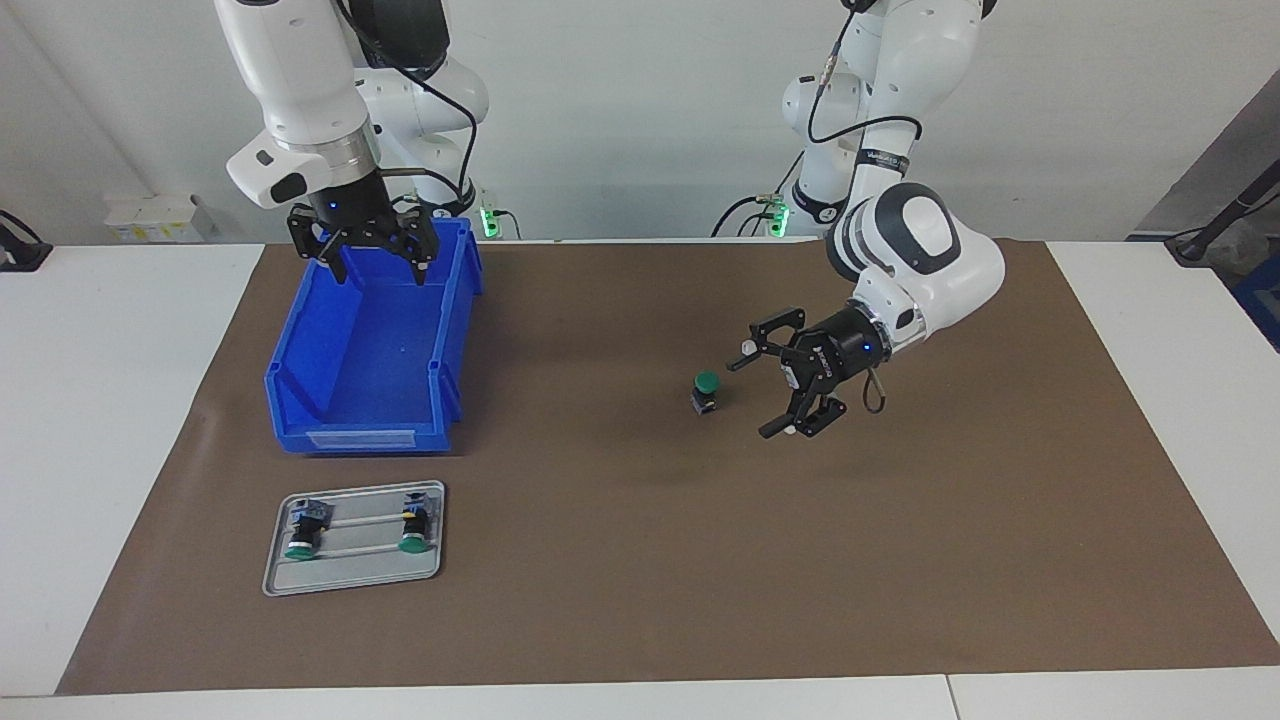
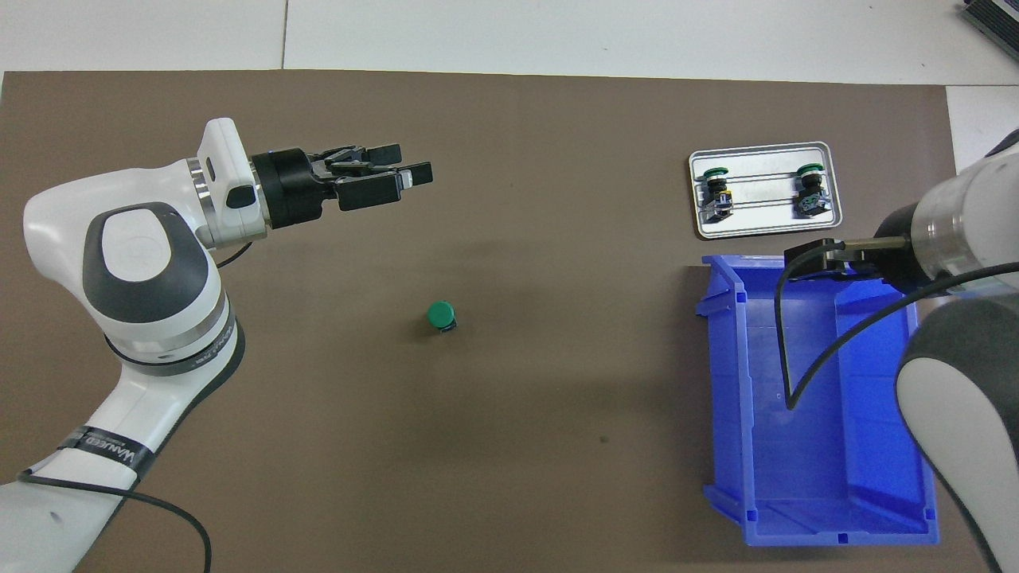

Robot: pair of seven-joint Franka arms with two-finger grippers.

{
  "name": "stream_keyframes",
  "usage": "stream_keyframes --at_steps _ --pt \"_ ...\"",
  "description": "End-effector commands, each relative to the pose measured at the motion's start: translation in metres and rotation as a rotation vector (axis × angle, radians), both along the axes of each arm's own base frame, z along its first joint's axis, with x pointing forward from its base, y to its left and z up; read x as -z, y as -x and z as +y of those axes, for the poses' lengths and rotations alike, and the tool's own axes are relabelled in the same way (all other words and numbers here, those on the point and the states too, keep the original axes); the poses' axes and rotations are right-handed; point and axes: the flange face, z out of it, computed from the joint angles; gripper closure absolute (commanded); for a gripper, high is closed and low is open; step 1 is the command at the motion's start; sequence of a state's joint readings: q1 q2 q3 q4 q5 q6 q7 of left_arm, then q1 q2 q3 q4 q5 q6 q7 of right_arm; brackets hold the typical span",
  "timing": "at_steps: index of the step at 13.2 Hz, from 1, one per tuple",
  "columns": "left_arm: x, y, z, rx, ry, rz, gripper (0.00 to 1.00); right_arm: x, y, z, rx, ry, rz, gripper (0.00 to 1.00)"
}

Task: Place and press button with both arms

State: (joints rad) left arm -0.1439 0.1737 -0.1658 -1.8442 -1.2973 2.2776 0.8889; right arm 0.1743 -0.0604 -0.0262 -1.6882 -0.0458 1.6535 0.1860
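Observation:
The button (image 1: 706, 392) stands upright on the brown mat, green cap up, seen from above as a green disc (image 2: 440, 316). My left gripper (image 1: 755, 395) hangs open just beside it toward the left arm's end of the table, fingers spread and pointing at it, with nothing held; in the overhead view the left gripper (image 2: 414, 165) lies sideways over the mat. My right gripper (image 1: 380, 268) is open and empty, pointing down over the blue bin (image 1: 455, 330) at its end nearest the tray. The overhead view shows little of the right gripper (image 2: 808, 259).
A metal tray (image 1: 350, 578) with two more green-capped buttons (image 1: 302, 528) (image 1: 414, 525) lying on their sides sits farther from the robots than the bin. Overhead, the tray (image 2: 760, 229) and the bin (image 2: 724, 382) sit at the right arm's end.

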Motion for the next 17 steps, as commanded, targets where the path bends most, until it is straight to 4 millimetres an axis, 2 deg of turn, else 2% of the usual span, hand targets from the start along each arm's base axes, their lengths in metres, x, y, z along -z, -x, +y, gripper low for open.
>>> stream_keyframes --at_steps 1,2,4,6,7,9,11,13,17 --pt "-0.013 0.017 -0.043 0.014 -0.256 0.132 0.01 -0.003 0.003 -0.006 0.013 -0.012 -0.028 0.0" --pt "-0.01 0.028 -0.067 0.008 -0.363 0.177 0.02 -0.008 -0.001 -0.009 0.011 0.0 -0.046 0.0" --pt "-0.002 0.048 -0.096 -0.036 -0.532 0.238 0.03 -0.019 0.0 -0.023 0.034 0.006 -0.036 0.0" --pt "0.007 0.069 -0.111 -0.085 -0.578 0.317 0.11 -0.024 0.0 -0.037 0.061 -0.013 -0.029 0.0" --pt "0.018 0.085 -0.116 -0.09 -0.596 0.371 0.21 -0.026 0.0 -0.037 0.061 -0.013 -0.032 0.0" --pt "0.036 0.111 -0.113 -0.122 -0.639 0.45 0.42 -0.025 0.0 -0.039 0.063 -0.014 -0.026 0.0" --pt "0.052 0.127 -0.112 -0.122 -0.747 0.435 0.44 -0.023 0.0 -0.036 0.057 -0.013 -0.021 0.0" --pt "0.063 0.133 -0.107 -0.115 -0.792 0.449 0.48 -0.023 0.001 -0.035 0.057 -0.013 -0.02 0.0" --pt "0.074 0.127 -0.1 -0.137 -0.786 0.452 0.79 -0.022 0.002 -0.034 0.056 -0.013 -0.017 0.0"
